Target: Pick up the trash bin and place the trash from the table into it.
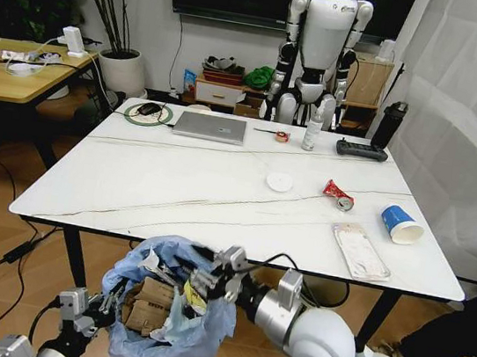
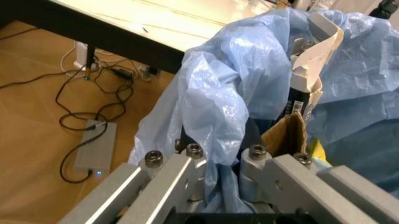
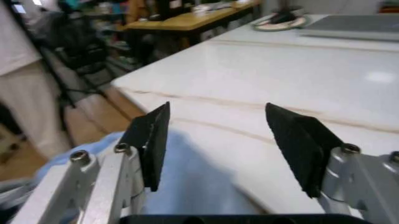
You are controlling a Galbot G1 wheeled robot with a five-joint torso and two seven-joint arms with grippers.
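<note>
I have the trash bin (image 1: 168, 311) held below the near edge of the table (image 1: 174, 192), off its front side toward my left corner, its light-blue bag puffed out and torn brown cardboard (image 1: 148, 306) sitting inside it. My left gripper (image 2: 215, 161) is clamped on the bag and rim at the left side of the bin, fingers pinched onto the blue plastic. My right gripper (image 3: 224, 140) hangs over the bin's mouth beside the table's front edge, jaws spread wide and holding nothing. Still on the table, all toward its right side: a crushed red can (image 1: 339, 195), a blue-white cup (image 1: 402, 225) lying on its side near the right edge, a white packet (image 1: 360, 251) close to the front right corner, and a small white round piece (image 1: 279, 182) near the middle. At the table's far edge sit a grey laptop (image 1: 210, 127) and a spray bottle (image 1: 313, 129).
</note>
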